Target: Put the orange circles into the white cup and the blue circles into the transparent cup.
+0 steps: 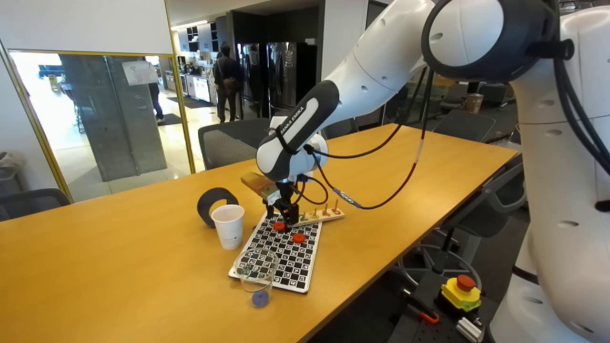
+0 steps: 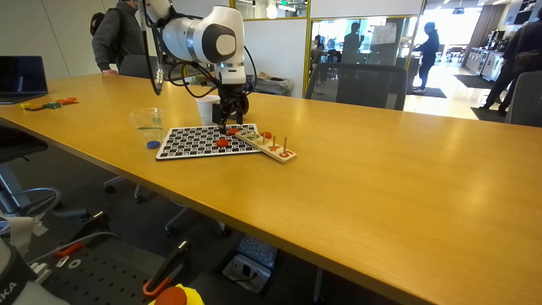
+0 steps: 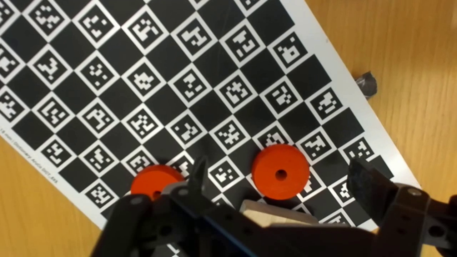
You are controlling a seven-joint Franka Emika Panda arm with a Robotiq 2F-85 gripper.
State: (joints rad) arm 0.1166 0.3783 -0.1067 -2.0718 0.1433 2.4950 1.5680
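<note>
Watching the hand [image 3: 279, 176] hang spread over the checkered board [image 3: 160, 114], I see one orange circle [image 3: 275, 163] lying there, lined up between its fingers but ungripped, the white cup [image 1: 228, 226] just beside the board. Closing off-centre could skid that circle into the wooden peg block [image 2: 268, 147] close by, and the finger crowding another orange circle [image 3: 154, 179] might shove it away.

In an exterior view, strong daylight is pouring from the far window [image 2: 453, 29], glowing white and leaving a person [image 2: 428, 46] in silhouette. The table [image 2: 381, 169] is catching pale glare, while the floor [image 2: 135, 218] beneath is lying dim. In the wrist view, the board [image 3: 142, 82] is showing crisply; the claw [image 3: 278, 175] is appearing dark and blurred.
</note>
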